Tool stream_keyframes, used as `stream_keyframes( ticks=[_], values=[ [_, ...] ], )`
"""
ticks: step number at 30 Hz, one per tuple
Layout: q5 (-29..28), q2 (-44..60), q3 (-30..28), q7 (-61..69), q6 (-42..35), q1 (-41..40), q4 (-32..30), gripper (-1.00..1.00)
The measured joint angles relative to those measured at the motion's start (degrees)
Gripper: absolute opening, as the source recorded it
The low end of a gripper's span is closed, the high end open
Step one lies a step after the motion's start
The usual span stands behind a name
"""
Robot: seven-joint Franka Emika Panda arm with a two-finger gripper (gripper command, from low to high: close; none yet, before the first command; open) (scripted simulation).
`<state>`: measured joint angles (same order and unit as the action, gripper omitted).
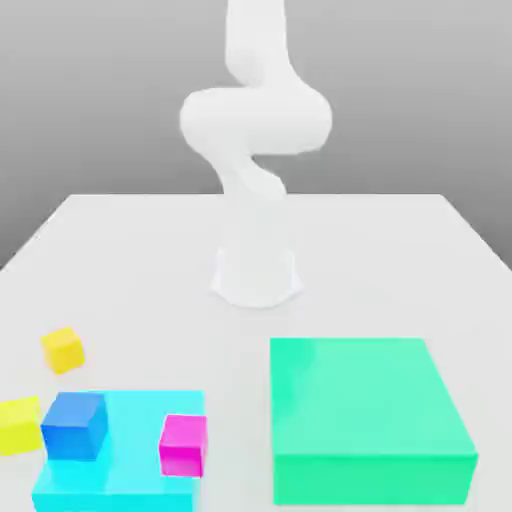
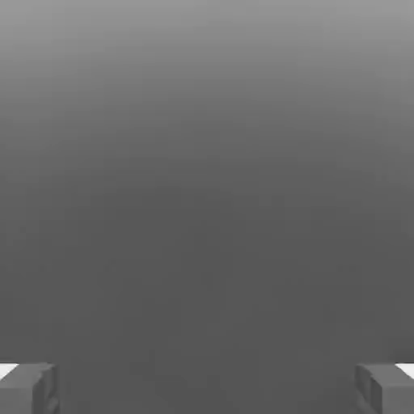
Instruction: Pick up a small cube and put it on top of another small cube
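Pincer (image 2: pixel 207 388) spread wide, empty. Small cube (image 1: pixel 62 350) rests on the counter (image 1: pixel 140 250), just beyond the cyan slab (image 1: pixel 125 440). Recommend descending squarely over it, fingers straddling opposite faces before closing.

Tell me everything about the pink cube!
The magenta cube is small, plain and bright pinkish-purple, with flat smooth faces and sharp edges, like solid plastic. It sits flat and upright on the low cyan slab, near the slab's front corner at the exterior view's right. A blue cube of about the same size sits apart from it on the same slab. Nothing else touches it.
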<state>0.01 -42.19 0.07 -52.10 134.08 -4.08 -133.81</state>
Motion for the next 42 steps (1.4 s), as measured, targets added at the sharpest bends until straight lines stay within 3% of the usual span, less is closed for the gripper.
stream_keyframes(
  ticks=[19,30,37,38,42],
  values=[
    [-1.19,27.77,-1.89,-48.56,17.5,-28.66,-15.46,0.0],
    [0.66,43.72,-7.45,-74.64,27.56,-41.61,-24.33,0.0],
    [6.87,57.38,-3.71,-73.72,38.13,-44.89,-23.28,0.0],
    [7.26,59.16,-2.9,-73.42,39.59,-45.63,-22.94,-1.0],
    [7.24,59.17,-2.89,-73.43,39.69,-45.63,-22.94,-1.0]
  ],
)
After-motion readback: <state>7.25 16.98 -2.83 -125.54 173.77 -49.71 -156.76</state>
